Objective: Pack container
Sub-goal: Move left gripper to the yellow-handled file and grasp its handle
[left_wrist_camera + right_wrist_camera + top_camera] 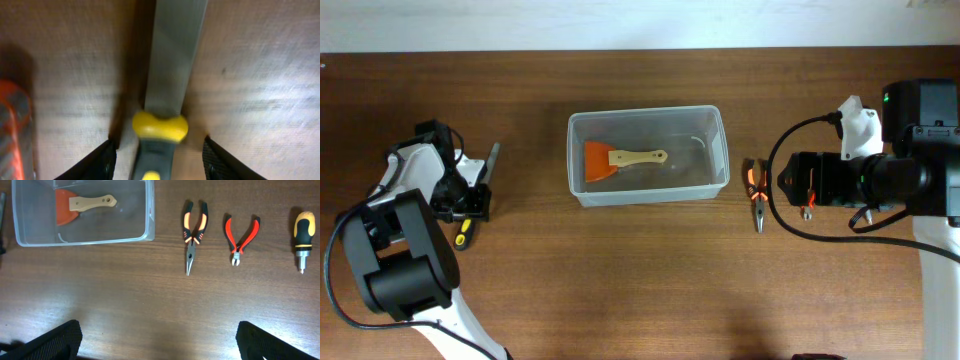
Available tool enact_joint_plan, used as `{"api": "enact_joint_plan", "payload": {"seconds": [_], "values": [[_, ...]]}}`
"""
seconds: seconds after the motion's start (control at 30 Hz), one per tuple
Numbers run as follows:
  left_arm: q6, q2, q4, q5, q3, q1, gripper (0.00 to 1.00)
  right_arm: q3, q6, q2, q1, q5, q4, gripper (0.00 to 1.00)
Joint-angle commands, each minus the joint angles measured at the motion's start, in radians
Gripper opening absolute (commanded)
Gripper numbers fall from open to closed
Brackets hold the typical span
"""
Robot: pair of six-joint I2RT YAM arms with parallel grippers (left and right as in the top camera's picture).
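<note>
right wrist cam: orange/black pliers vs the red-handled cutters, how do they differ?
The orange pliers are longer than the red cutters. The orange pliers have a long tapered nose; the red cutters have a short one. The red cutters' handles splay wider than the orange pliers'. Both lie flat on the table, noses pointing the same way, outside the container.

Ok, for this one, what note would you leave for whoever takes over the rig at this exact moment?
The left gripper is open, low over the table, fingers either side of the handle of a grey-bladed tool, not closed on it.
The right gripper is open and empty.
The container sits mid-table with one orange scraper inside: that much is packed.
Left to pack: the grey-bladed tool, long-nose pliers, red cutters and stubby screwdriver, all on the table outside it.
</note>
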Motion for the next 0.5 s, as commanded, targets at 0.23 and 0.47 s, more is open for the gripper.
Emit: {"api": "enact_joint_plan", "payload": {"seconds": [0.23,0.47], "values": [[0.074,0.137,0.073,0.006,-0.071,-0.008,0.57,0.004,0.0,-0.002,-0.008,0.005,0.005,0.99],[0.146,0.137,0.008,0.006,-0.071,-0.008,0.48,0.004,0.0,-0.002,-0.008,0.005,0.005,0.99]]}}
